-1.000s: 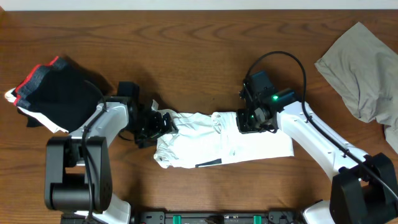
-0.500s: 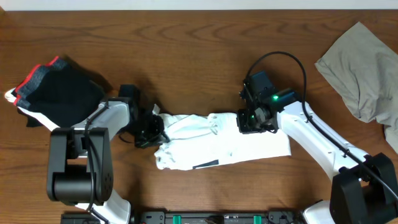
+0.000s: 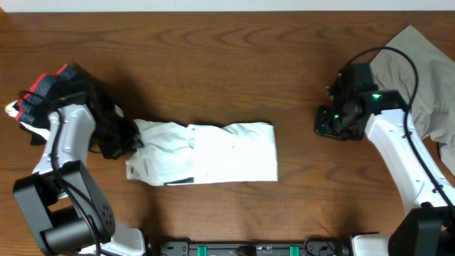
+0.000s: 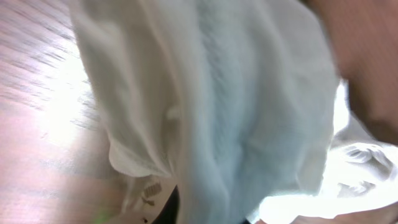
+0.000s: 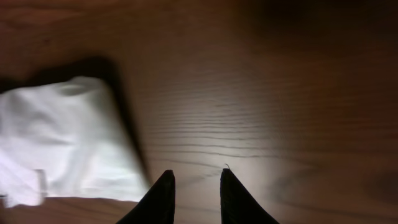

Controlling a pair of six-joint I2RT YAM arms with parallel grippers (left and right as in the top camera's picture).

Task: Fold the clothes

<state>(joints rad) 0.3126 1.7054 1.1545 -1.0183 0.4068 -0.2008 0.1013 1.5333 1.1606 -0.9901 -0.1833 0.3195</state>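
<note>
Black red-edged garments (image 3: 53,92) lie at far left. The left gripper (image 3: 126,142) is clamped tight, apparently on the left end of the white T-shirt (image 3: 213,153), a folded strip lying mid-table (image 3: 213,50). The cloth is light and limp, so it should be gripped at the corners. The right gripper (image 3: 328,124) hovers empty, its jaws slightly parted, near the grey-khaki garment (image 3: 419,71).

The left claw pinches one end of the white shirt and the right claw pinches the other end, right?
No. The left gripper does pinch the white shirt, but the right gripper holds nothing: the right wrist view shows it open over bare table.
</note>
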